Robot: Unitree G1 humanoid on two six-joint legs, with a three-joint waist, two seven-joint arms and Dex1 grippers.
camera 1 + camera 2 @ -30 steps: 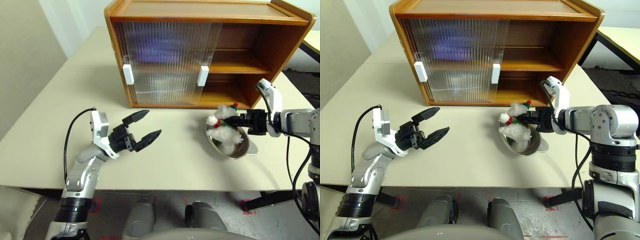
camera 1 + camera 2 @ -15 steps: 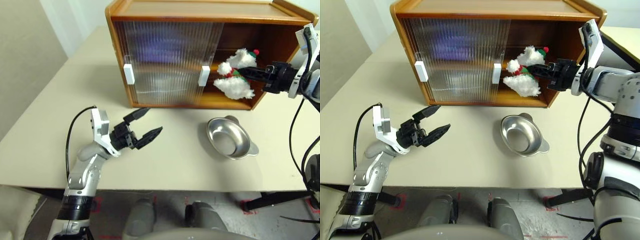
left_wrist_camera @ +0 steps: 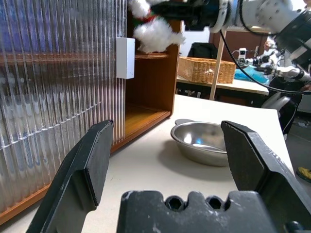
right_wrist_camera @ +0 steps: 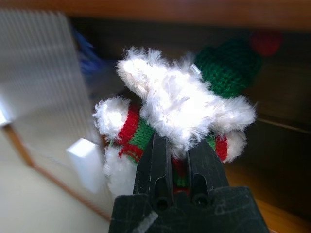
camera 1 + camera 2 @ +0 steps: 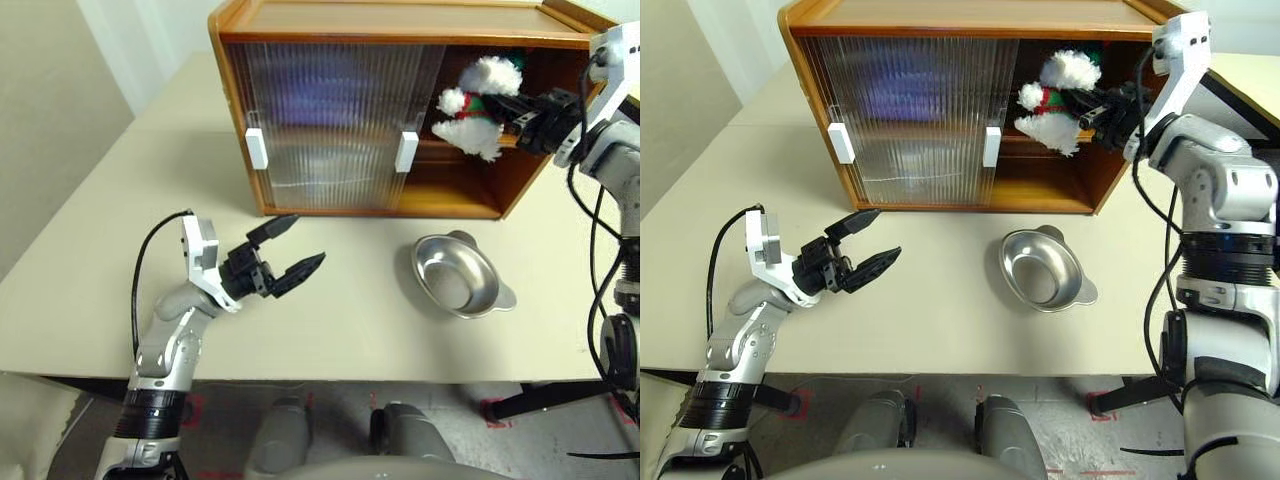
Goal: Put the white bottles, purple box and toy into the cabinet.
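The toy [image 5: 478,105], a white plush bear with a red-and-green hat and scarf, hangs at the open right side of the cabinet [image 5: 400,20], level with the upper shelf. My right gripper [image 5: 515,108] is shut on it from the right, and its fingers [image 4: 160,165] pinch the plush body. My left gripper [image 5: 308,241] hovers open and empty over the table's front left, pointing toward the cabinet. Behind the ribbed doors the purple box [image 5: 320,100] shows as a blurred purple patch on the upper shelf. A pale blur [image 5: 318,165] below it may be the white bottles.
A shiny steel bowl [image 5: 460,275] sits empty on the table in front of the cabinet's open side. Both sliding doors with white handles [image 5: 406,152] cover the cabinet's left part. The lower right shelf [image 5: 450,200] is bare.
My right gripper lifted the toy out of the steel bowl and carried it up and back to the cabinet's upper shelf opening. The left gripper stayed still.
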